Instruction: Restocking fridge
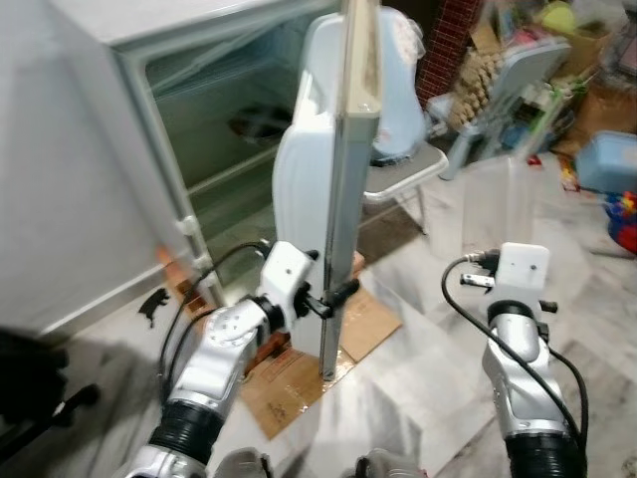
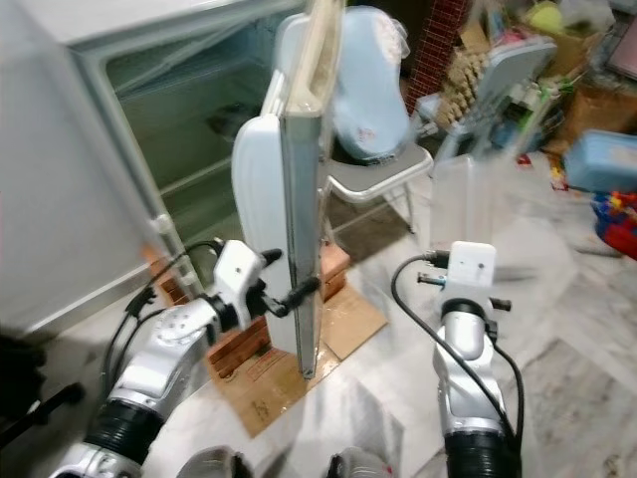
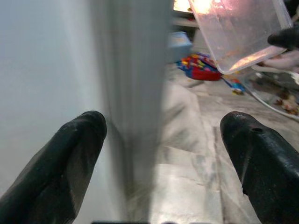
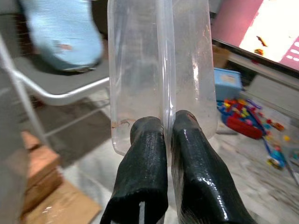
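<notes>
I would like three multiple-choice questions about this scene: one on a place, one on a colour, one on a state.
1. Where is the left gripper?
A. at the fridge door edge
B. on the chair
C. on the floor

2. What colour is the cushion on the chair?
A. red
B. light blue
C. black

3. What is the right gripper doing?
A. hanging open
B. pinching a clear container
C. holding a toy

Answers: 1 A, its fingers straddle the door edge. 2 B, it looks pale blue. 3 B, the fingers close on its wall.

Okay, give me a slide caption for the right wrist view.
Right pincer shut on the wall of a clear plastic container, held up before a chair with a blue cushion.
</notes>
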